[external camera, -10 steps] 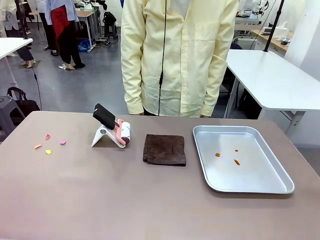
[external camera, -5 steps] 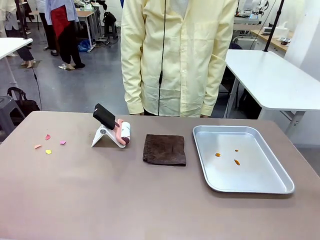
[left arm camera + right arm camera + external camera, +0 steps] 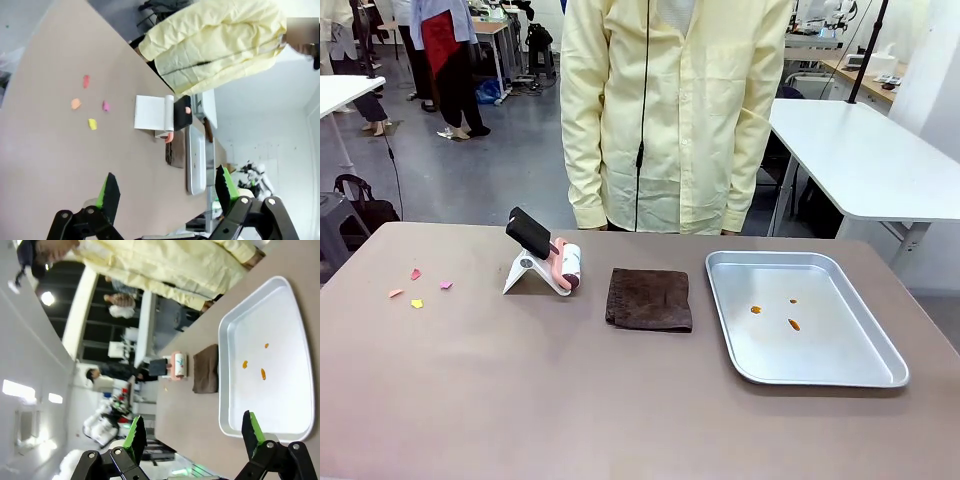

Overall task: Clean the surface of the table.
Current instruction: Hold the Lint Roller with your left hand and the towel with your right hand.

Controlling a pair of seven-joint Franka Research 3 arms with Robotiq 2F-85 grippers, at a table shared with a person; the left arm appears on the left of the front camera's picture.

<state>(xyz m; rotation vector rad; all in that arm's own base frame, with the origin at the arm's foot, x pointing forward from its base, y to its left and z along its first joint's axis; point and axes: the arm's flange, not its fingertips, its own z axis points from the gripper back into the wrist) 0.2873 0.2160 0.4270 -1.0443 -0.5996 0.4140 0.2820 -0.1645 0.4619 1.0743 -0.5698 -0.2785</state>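
Brown-grey counter (image 3: 520,400) spreads ahead of me, a person (image 3: 670,110) at its far edge. Far left, coloured paper scraps (image 3: 417,288); then the lint roller (image 3: 555,262) on its stand, a brown cloth (image 3: 649,298), the tray (image 3: 830,350). Left tool (image 3: 166,194) and right tool (image 3: 193,434) both gape wide, empty. I'd grip the roller's handle squarely, then roll over the scraps.

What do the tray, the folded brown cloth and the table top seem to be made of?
The tray looks like metal: silver, softly shiny, with a rolled rim. The cloth looks like soft napped fabric, perhaps microfibre: matte dark brown, folded edges. The table may be laminate: smooth, matte, brown-grey, without grain.
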